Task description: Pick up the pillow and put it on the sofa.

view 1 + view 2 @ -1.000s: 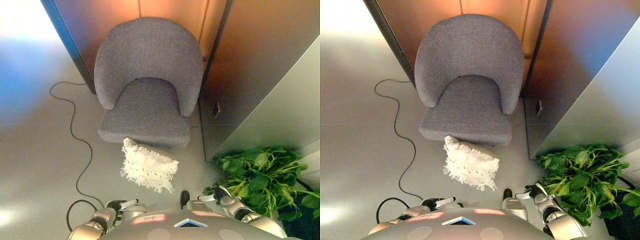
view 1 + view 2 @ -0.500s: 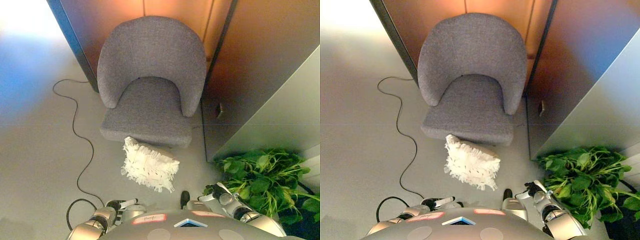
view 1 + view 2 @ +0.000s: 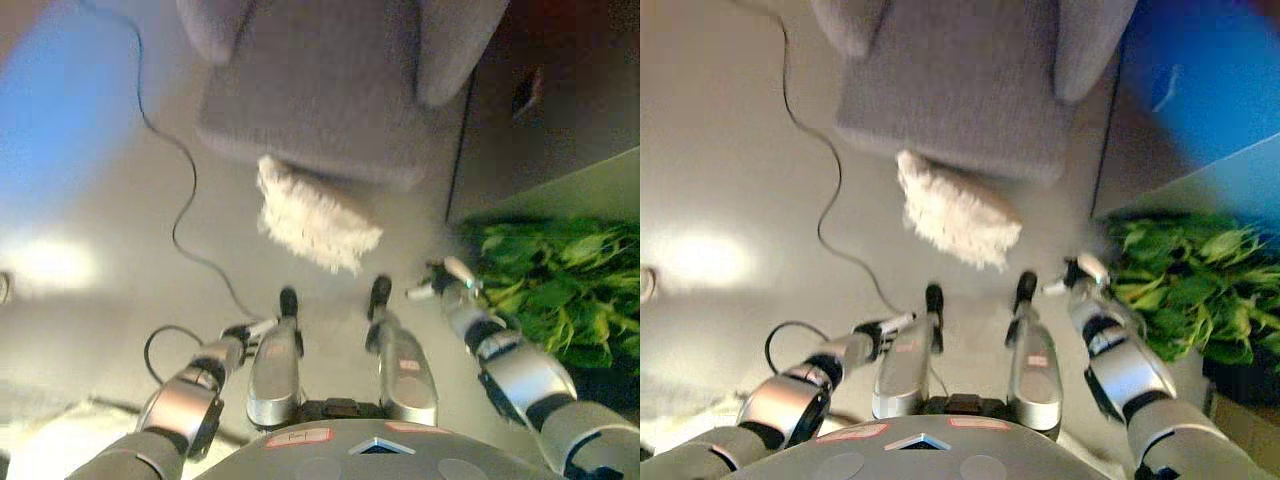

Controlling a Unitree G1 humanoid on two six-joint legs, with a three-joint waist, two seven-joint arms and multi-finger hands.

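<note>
sofa [image 3: 330, 90]: back cut off at top | plant [image 3: 560, 280]: cut off right

You see the white fringed pillow [image 3: 316, 213] lying on the floor, touching the grey sofa's [image 3: 320, 95] front edge.

Far centre: sofa [image 3: 320, 90], seat facing near. Directly at its near edge, on the floor [image 3: 90, 200]: pillow [image 3: 315, 215], touching or just under the front of the seat, slanting toward the near right. Left of the sofa and pillow: a cable [image 3: 180, 200] running from the far left across the floor toward the near centre. Right of the pillow, near the right edge: plant [image 3: 560, 280], with a wall panel [image 3: 520, 130] behind it, right of the sofa. Near left, low over the floor: left hand [image 3: 245, 335]. Near right, between pillow and plant, just beside the leaves: right hand [image 3: 445, 280]. Both hands nearer than the pillow, apart from it.
</note>
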